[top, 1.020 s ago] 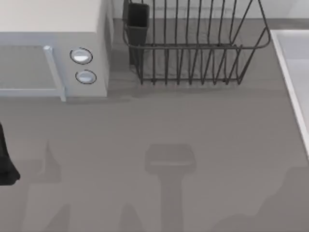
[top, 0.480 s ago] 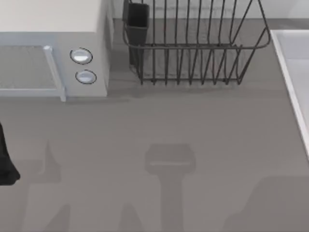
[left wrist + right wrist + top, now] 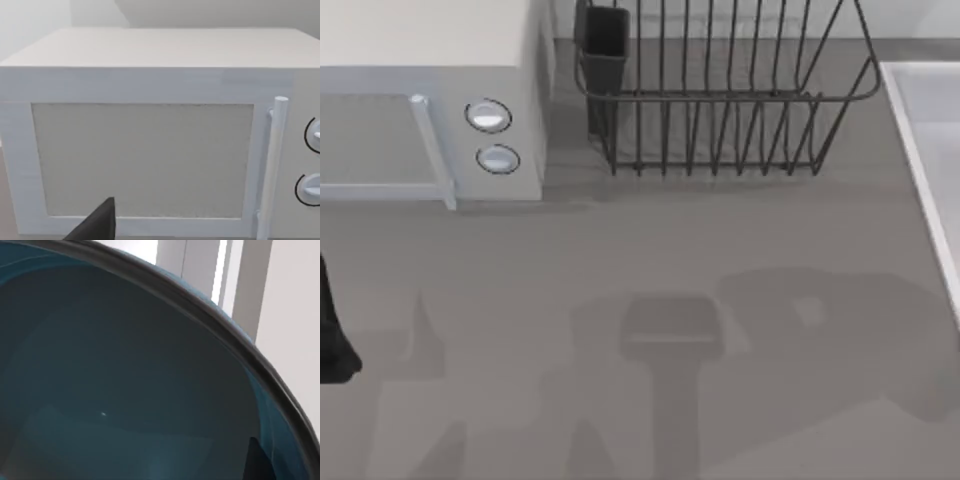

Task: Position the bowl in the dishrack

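Observation:
The bowl (image 3: 115, 385) is teal with a dark rim and sits tilted, very close in the right wrist view, with pale wall behind it. My right gripper is shut on the bowl; a dark fingertip (image 3: 256, 459) lies against its inner wall near the rim. The dishrack (image 3: 720, 100) is a dark wire rack at the back of the table, with a dark cutlery cup (image 3: 605, 45) at its left corner. A broad shadow (image 3: 820, 330) covers the table in front of the rack. My left gripper (image 3: 97, 227) stays parked at the table's left edge, facing the microwave.
A pale grey microwave (image 3: 430, 100) with two round knobs (image 3: 488, 116) stands at the back left, its door shut, next to the dishrack. A pale raised surface (image 3: 925, 130) runs along the right edge. Bare grey tabletop (image 3: 650, 240) lies in front of both.
A large shadow has spread from the lower right corner up across the middle of the table. The left arm, microwave and dishrack have not moved.

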Robot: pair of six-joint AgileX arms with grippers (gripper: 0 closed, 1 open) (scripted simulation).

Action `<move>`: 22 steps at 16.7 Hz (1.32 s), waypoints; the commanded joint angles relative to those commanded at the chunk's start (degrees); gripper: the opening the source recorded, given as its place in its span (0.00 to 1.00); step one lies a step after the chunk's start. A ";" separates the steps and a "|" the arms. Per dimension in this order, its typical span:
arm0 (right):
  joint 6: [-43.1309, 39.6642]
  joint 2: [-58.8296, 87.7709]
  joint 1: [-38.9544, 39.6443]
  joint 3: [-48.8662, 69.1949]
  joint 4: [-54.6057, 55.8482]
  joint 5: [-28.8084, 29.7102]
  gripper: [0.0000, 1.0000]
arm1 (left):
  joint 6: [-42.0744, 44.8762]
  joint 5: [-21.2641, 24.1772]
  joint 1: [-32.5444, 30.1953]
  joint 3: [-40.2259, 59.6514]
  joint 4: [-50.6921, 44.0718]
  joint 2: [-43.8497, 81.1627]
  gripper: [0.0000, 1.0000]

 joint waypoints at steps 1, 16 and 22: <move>1.71 -0.18 4.89 -0.42 4.41 2.99 0.00 | 0.00 0.00 0.00 0.00 0.00 0.00 1.00; 27.63 -8.95 72.51 -10.63 68.80 45.27 0.00 | 0.00 0.00 0.00 0.00 0.00 0.00 1.00; 28.28 -9.09 73.64 -10.74 69.99 46.14 0.00 | 0.00 0.00 0.00 0.00 0.00 0.00 1.00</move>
